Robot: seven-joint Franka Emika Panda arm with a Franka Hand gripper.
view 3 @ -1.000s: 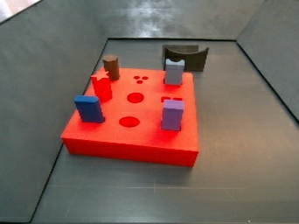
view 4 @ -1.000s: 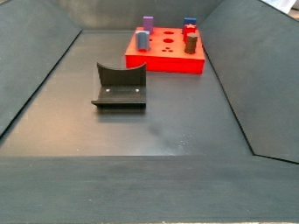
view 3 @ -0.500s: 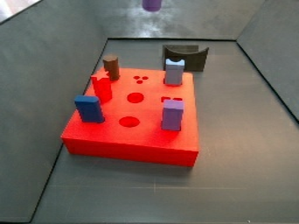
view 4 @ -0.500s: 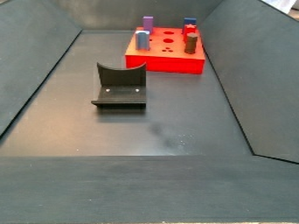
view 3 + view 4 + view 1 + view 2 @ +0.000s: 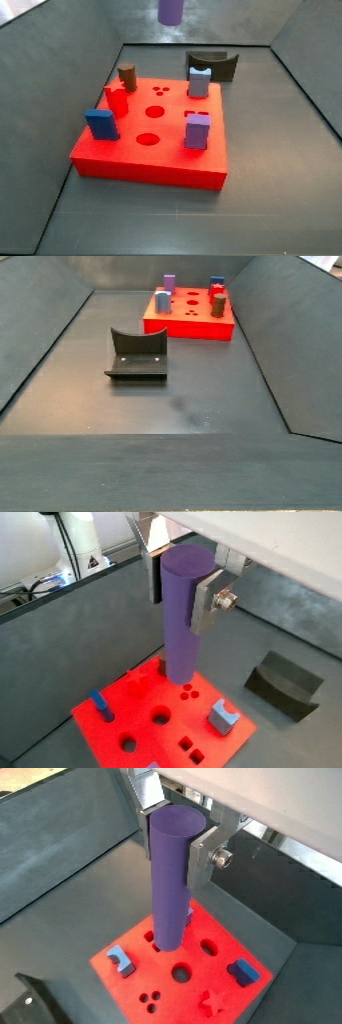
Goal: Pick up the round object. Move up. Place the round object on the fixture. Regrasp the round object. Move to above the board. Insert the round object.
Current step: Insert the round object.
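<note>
A: Starting with the wrist views, what is seen of the claw [image 5: 185, 587]?

B: The claw is seen closed on the round object [image 5: 182, 612], with a silver finger [image 5: 207, 600] pressed against each side of its upper part. The rod is held upright, high above the board [image 5: 140, 717], and its lower end is not lined up over the board's round holes in either wrist view [image 5: 171, 886]. The fixture [image 5: 285, 684] is seen beside the board, apart from it.

A: And in the side views?

B: In a side view, only the lower end of the round object [image 5: 171, 11] is shown, well above the board [image 5: 154, 145] and clear of its pegs. The claw itself is cut off by the frame there. The fixture [image 5: 211, 64] is placed just behind the board on the counter [image 5: 281, 190]. In a side view from the opposite end, the fixture [image 5: 136, 355] is seen nearer than the board [image 5: 190, 316]; the rod and claw are out of frame.
</note>
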